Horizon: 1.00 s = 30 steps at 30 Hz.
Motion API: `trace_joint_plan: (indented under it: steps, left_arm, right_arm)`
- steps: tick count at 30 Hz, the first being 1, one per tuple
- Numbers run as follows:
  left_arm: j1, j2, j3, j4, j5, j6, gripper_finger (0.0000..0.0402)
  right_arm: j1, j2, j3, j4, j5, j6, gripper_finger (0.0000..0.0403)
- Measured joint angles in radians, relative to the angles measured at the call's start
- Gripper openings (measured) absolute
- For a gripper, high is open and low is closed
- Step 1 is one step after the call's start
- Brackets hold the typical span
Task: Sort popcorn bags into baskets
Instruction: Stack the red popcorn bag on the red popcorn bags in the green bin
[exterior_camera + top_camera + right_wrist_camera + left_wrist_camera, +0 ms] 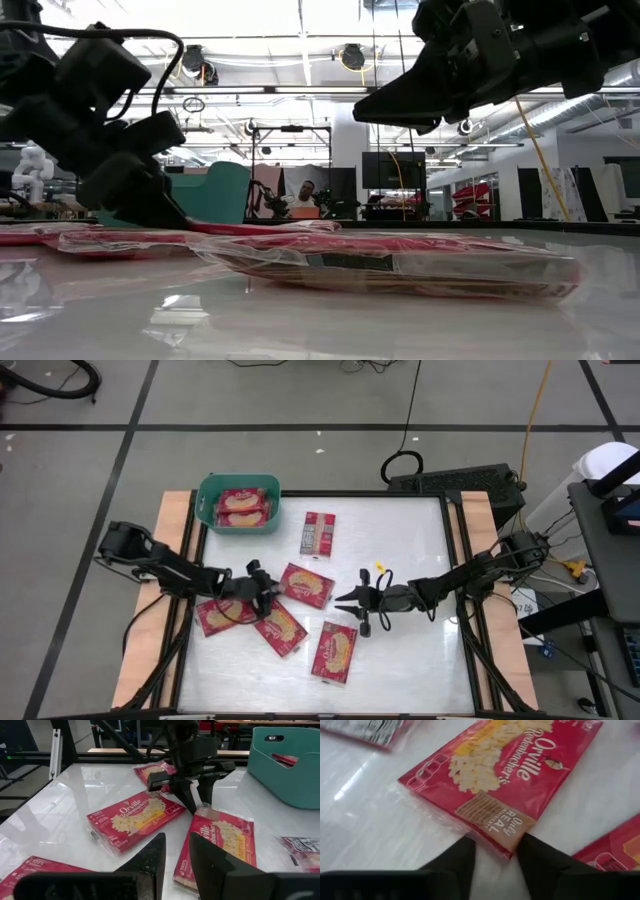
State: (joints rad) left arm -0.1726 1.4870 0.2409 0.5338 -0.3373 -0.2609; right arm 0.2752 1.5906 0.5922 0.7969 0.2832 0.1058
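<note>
— On the table (400, 660), what lay where?

— The teal basket (238, 503) sat at the far left corner with two red bags (241, 506) inside. Five more bags lay loose: one print-side up (318, 533) near the basket, one in the middle (307, 584), two to the left (222, 614) (281, 627), one nearest the front (335, 651).

— And the arms?

— The left arm reached in from the left edge, the right arm from the right, their grippers near each other at mid-table.

— The left gripper (268, 590)?

— Down at the corner of the middle bag (500, 775). Its fingers (457, 862) stood partly open, one on each side of that corner, at the bag's edge. Whether they actually had hold of it, I could not tell.

— The right gripper (352, 600)?

— It hung above the table, just right of the middle bag, fingers (150, 860) parted by a narrow gap, nothing between them.
</note>
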Motion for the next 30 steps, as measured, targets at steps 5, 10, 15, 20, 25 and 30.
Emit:
trace_joint_plan:
  steps: [5, 10, 15, 20, 25, 30]
  left_arm:
    - [0.036, -0.001, -0.001, 0.080, -0.009, 0.190, 0.0019]
    - [0.051, -0.001, 0.024, 0.208, -0.014, 0.487, 0.0008]
    - [0.050, -0.001, 0.105, 0.255, -0.012, 0.834, 0.0005]
    - [0.050, -0.002, 0.196, 0.253, -0.012, 1.088, 0.0003]
    - [0.050, -0.002, 0.283, 0.226, 0.009, 1.218, 0.0003]
    - [0.050, -0.003, 0.364, 0.060, 0.032, 1.236, 0.0002]
  right_arm:
    - [0.000, 0.000, 0.000, -0.001, 0.031, -0.013, 0.0077]
    - [-0.001, 0.000, 0.087, -0.183, 0.152, -0.025, 0.0091]
    - [-0.024, 0.000, 0.214, -0.321, 0.158, -0.080, 0.0137]
    - [-0.075, 0.000, 0.342, -0.452, 0.056, -0.151, 0.0195]
    - [-0.134, 0.000, 0.531, -0.781, -0.035, -0.228, 0.0244]
    - [-0.170, 0.000, 0.689, -1.029, -0.051, -0.351, 0.0270]
